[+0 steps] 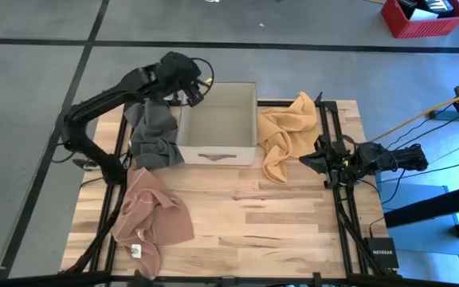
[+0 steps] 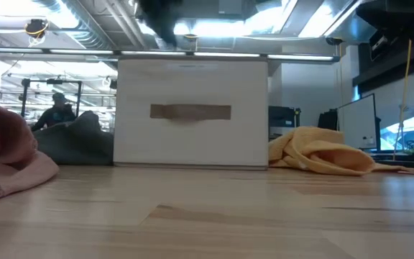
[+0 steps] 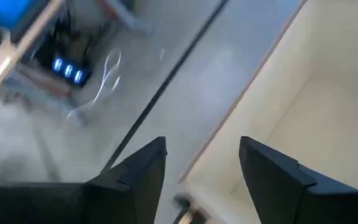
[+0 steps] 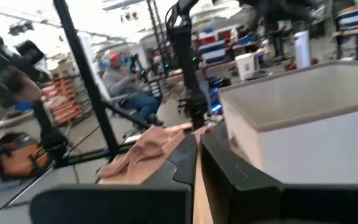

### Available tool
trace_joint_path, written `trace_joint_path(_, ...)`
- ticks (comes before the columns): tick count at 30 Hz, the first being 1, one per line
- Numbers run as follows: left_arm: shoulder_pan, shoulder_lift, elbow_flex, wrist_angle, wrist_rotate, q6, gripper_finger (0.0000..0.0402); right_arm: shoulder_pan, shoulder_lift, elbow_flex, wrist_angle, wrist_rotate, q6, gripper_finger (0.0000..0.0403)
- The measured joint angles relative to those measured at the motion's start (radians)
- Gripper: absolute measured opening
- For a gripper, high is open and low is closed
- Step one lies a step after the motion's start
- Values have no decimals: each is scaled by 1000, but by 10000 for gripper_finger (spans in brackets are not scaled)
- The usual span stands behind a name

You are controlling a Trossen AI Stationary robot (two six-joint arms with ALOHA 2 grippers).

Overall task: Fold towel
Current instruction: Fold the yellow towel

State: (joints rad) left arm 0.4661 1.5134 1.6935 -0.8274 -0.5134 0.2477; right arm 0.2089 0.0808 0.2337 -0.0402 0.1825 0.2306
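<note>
Three towels lie crumpled: pink towel (image 1: pixel 150 217) nearest, grey towel (image 1: pixel 154 131) and yellow towel (image 1: pixel 284 132) flanking the box (image 1: pixel 217 123). The overhead view shows the left gripper (image 1: pixel 196 90), fingers apart, empty, over the box's far-left corner; right gripper (image 1: pixel 309 159) closed beside the yellow.

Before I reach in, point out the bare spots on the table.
Bare light wooden tabletop runs in front of the white rectangular bin, between the crumpled pink towel and the right edge. Crowded: grey towel and yellow towel flank the bin.
</note>
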Motion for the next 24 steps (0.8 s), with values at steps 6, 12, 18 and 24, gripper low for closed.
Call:
trace_joint_path(6,-308,-89,1,21,262,-145,195,0,135,0,71,-72,27,26)
trace_joint_path(12,-615,-12,-1,111,237,-188,175,1,315,20,78,-154,104,54)
trace_joint_path(18,-777,145,-1,198,65,-183,157,1,549,152,-110,-220,40,133)
trace_joint_path(24,-789,258,-4,150,55,-202,135,1,816,209,-252,-122,5,179)
